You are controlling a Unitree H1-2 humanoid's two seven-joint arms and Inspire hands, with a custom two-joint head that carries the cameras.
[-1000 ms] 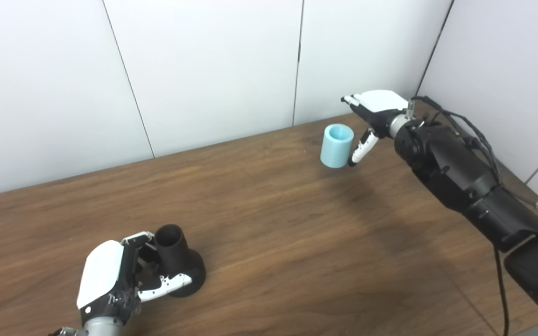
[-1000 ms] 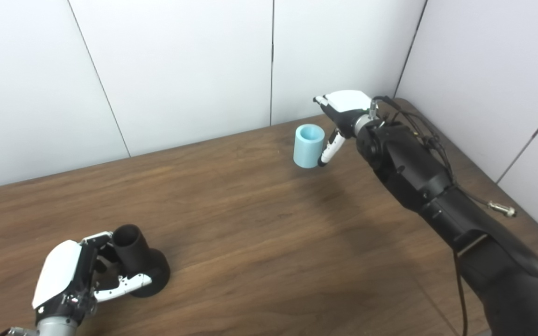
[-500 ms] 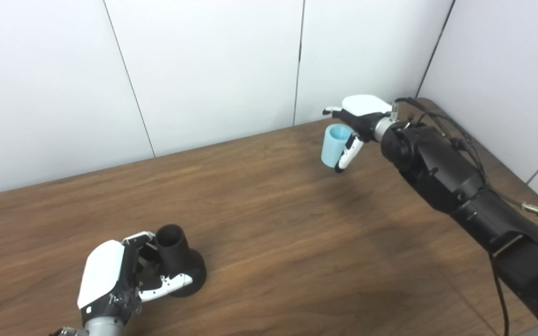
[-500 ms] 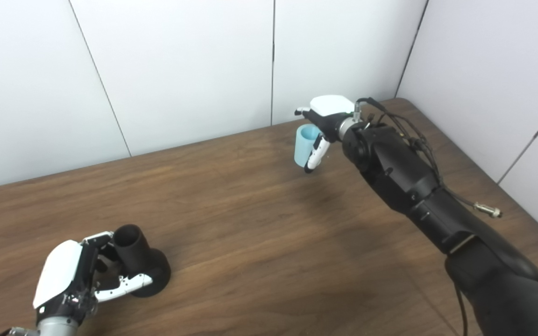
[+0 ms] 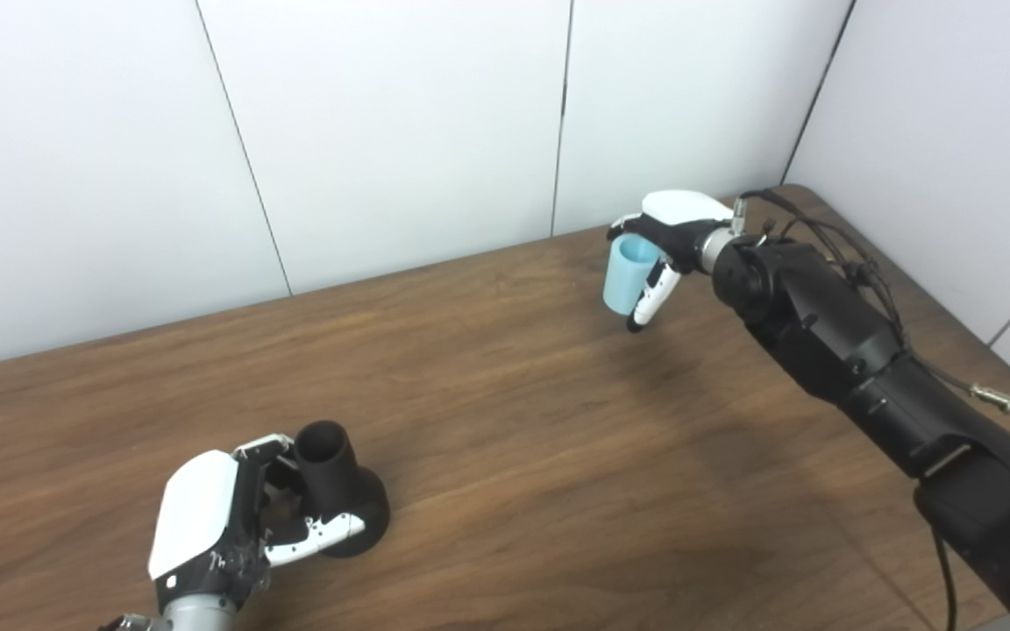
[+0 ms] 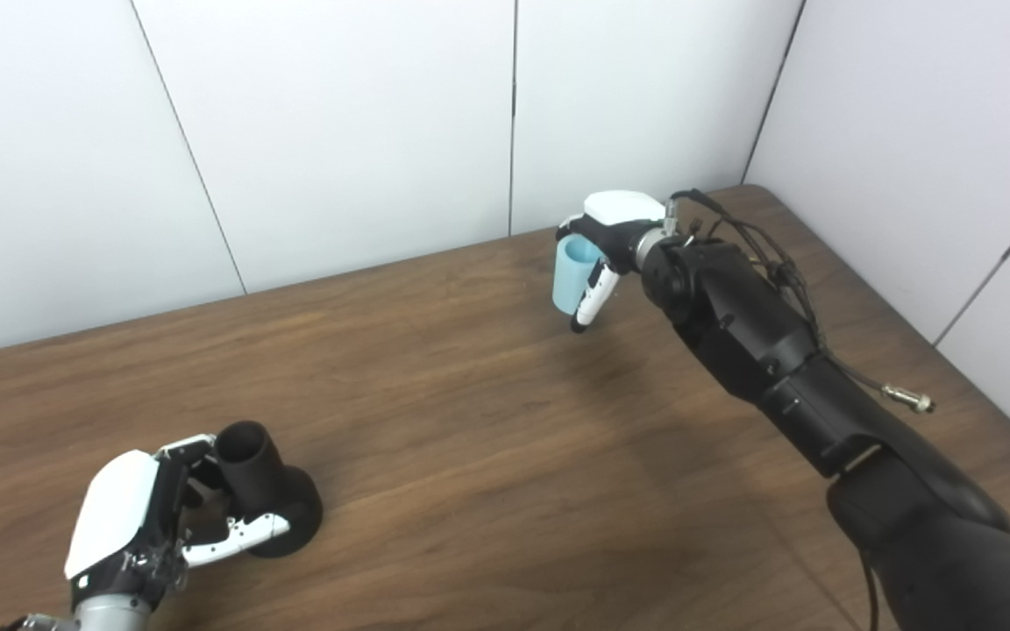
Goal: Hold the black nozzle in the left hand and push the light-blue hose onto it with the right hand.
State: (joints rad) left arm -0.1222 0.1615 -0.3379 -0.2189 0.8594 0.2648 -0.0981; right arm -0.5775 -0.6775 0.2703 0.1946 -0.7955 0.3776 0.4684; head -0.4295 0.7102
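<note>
Unmarked light-blue hose (image 5: 623, 276) at right hand (image 5: 672, 228)

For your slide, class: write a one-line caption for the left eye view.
Left hand grips the nozzle on the table; right hand closes around the hose.

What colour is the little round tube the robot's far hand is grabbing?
Light blue. The short light-blue hose piece at the right hand shows best in the left eye view.

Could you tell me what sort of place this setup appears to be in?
Probably a lab test cell rather than a home: a bare wooden table boxed in by plain white panel walls, with only the nozzle and hose, each at a robot hand.
</note>
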